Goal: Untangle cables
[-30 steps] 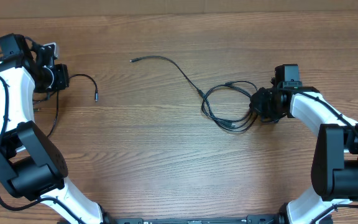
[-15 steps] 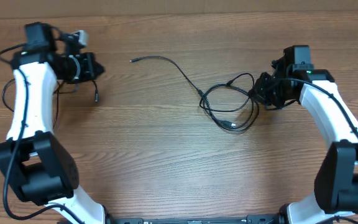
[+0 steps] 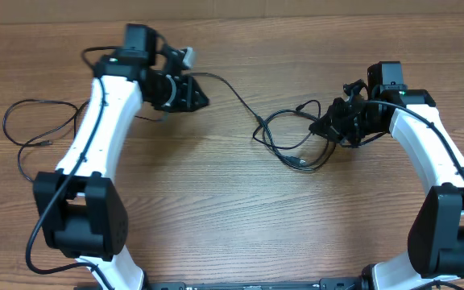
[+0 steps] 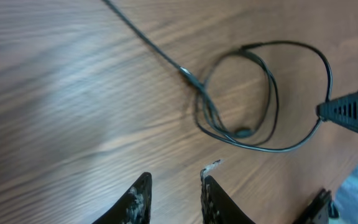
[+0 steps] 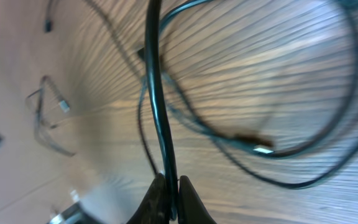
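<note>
Right gripper (image 5: pixel 169 185) pinches cable loop (image 4: pixel 238 132), centre-right | left gripper (image 4: pixel 174 186), slightly parted, empty, nearest where it trails upper-left

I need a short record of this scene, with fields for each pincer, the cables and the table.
left pincer: slightly open, empty, above the table
right pincer: shut on a cable
looped cables: bunched beside the right pincer, one lead running toward the left pincer
separate cable: lies alone at the table's left side
table: wood grain
</note>
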